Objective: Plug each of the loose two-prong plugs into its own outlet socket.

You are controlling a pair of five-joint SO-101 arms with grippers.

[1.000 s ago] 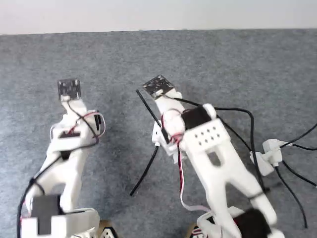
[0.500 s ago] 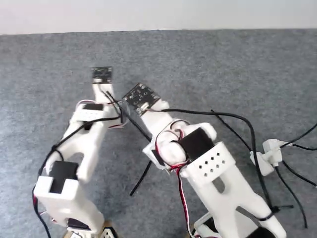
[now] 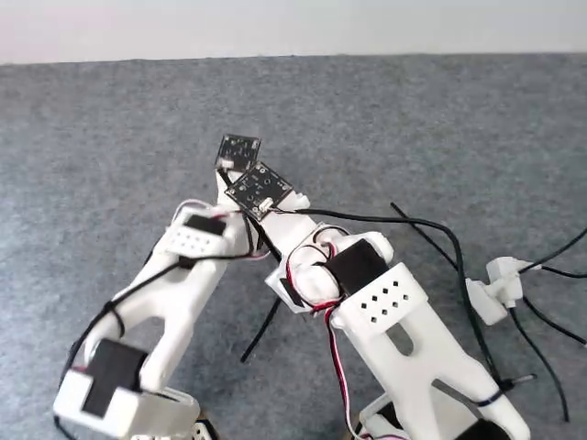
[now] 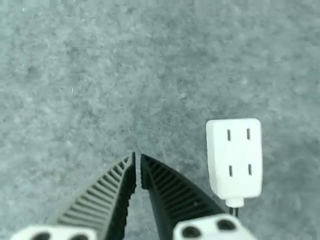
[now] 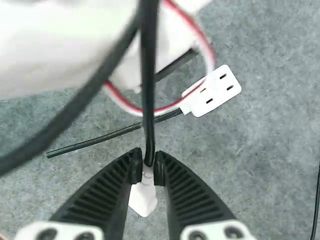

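Right wrist view: plug in the claw, socket close by

Right claw (image 5: pixel 146 156) is pinched shut on the white plug (image 5: pixel 142 196), with its black cord (image 5: pixel 146 75) running out between the tips, probably so the prongs don't wobble. The outlet block (image 5: pixel 212 92) lies mid-mat. Left claw (image 4: pixel 137 157), nearly closed and empty, sits just beside it, maybe to brace it.

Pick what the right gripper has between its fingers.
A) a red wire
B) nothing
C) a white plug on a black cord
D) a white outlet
C: in the right wrist view, the right gripper is shut on the white plug, and its black cord runs out between the fingers. The outlet lies apart on the mat.
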